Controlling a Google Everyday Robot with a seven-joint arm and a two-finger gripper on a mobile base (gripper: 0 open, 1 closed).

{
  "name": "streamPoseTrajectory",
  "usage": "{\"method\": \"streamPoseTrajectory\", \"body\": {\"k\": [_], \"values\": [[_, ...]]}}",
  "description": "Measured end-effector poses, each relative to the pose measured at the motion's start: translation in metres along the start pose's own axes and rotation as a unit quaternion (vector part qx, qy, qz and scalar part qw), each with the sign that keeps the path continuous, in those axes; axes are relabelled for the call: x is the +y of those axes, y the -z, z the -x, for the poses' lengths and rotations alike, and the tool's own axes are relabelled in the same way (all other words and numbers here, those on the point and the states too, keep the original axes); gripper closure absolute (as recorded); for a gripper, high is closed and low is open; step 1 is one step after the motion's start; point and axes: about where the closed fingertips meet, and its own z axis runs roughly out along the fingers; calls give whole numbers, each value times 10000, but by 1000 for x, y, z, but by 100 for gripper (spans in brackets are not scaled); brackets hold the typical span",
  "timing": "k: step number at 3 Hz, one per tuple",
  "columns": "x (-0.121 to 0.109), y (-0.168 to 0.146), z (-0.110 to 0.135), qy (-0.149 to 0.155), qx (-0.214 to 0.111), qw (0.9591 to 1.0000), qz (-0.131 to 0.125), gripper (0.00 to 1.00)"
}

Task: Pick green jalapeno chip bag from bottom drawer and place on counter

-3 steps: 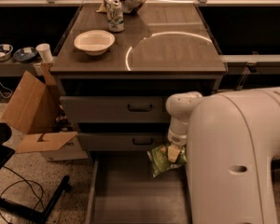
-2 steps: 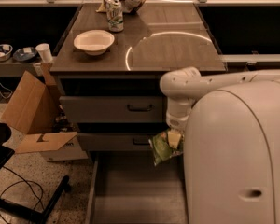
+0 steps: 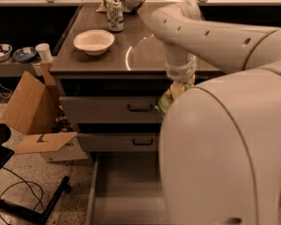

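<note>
Green jalapeno chip bag (image 3: 165, 103) hung clamped in the gripper (image 3: 176, 92) just below the counter (image 3: 145, 55) front edge, well above the open bottom drawer (image 3: 126, 191).

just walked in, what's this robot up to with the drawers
The robot's gripper holds the green jalapeno chip bag in front of the drawer fronts, just below the counter edge. The bottom drawer stands open underneath. The bag is not yet on the counter, where a white bowl and a soda can sit.
</note>
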Motion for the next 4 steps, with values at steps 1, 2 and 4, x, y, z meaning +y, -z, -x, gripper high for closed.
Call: {"method": "streamPoseTrajectory", "body": {"k": [1,2,4], "values": [[-29,79,-16,-538,163,9977,-388,100],[-42,106,-15,-674,-40,9962,-559,100],[-65,125,-12,-781,-25,9932,-861,100]]}}
